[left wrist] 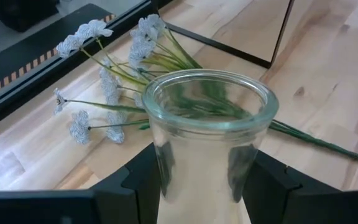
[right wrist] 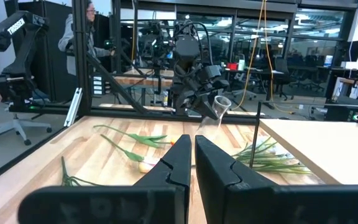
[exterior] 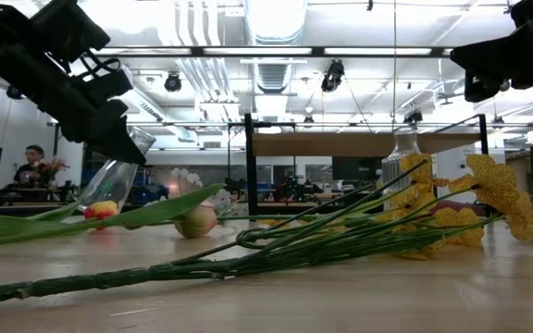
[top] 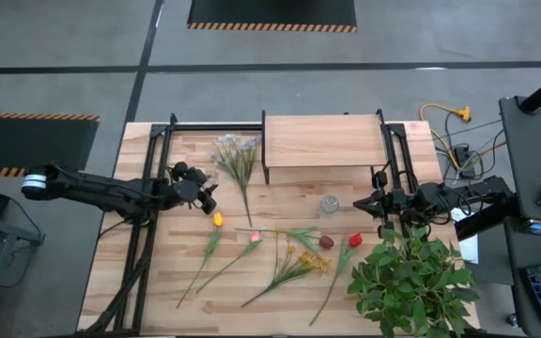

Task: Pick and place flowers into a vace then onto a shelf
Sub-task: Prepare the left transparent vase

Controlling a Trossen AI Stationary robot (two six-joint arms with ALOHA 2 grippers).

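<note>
Glass vase point(left wrist: 207, 140), round-rimmed, clamped in left fingers point(left wrist: 263, 180); right fingers point(right wrist: 219, 165) together.

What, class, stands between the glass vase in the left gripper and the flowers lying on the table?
Nothing visible. The left gripper holds the glass vase tilted above the table, and only bare wood lies between it and the flowers. The right gripper, shut, waits by the shelf.
</note>
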